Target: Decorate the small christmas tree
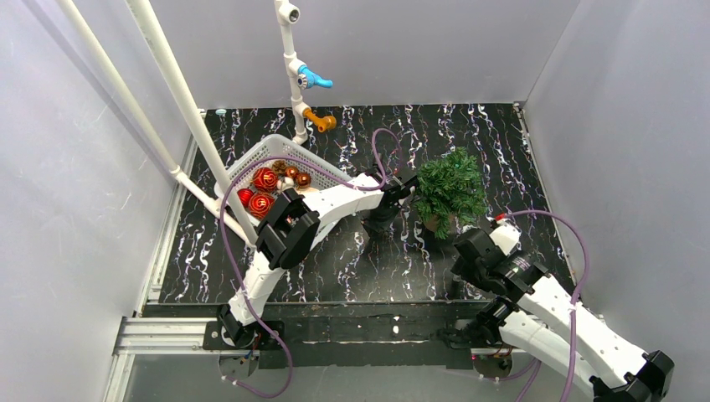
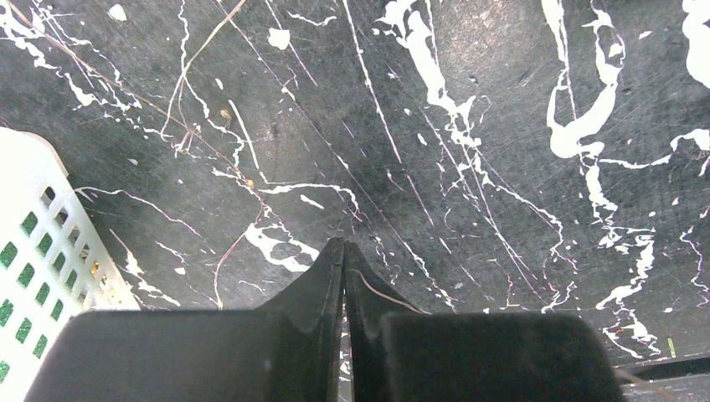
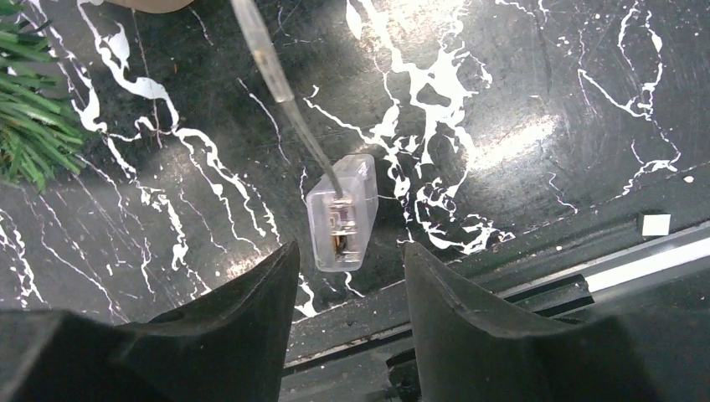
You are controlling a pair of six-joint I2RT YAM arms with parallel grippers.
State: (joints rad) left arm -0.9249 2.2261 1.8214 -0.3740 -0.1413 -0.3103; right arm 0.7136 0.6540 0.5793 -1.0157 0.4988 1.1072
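Note:
The small christmas tree (image 1: 452,191) stands right of centre on the black marbled table; its green needles (image 3: 29,109) show at the left edge of the right wrist view. My left gripper (image 1: 408,182) hovers just left of the tree. It is shut (image 2: 344,243), and a thin pale thread lies across its right finger. My right gripper (image 1: 469,251) is in front of the tree and open (image 3: 350,247). A clear plastic box (image 3: 342,213) on a clear cable (image 3: 268,63) lies on the table just ahead of its fingertips, untouched.
A white basket (image 1: 251,159) holding red and brown ornaments (image 1: 264,178) sits at the back left, and its wall (image 2: 42,251) shows beside my left gripper. White pipes with a blue valve (image 1: 311,79) and an orange valve (image 1: 321,122) rise behind. A metal rail (image 3: 636,264) runs along the front edge.

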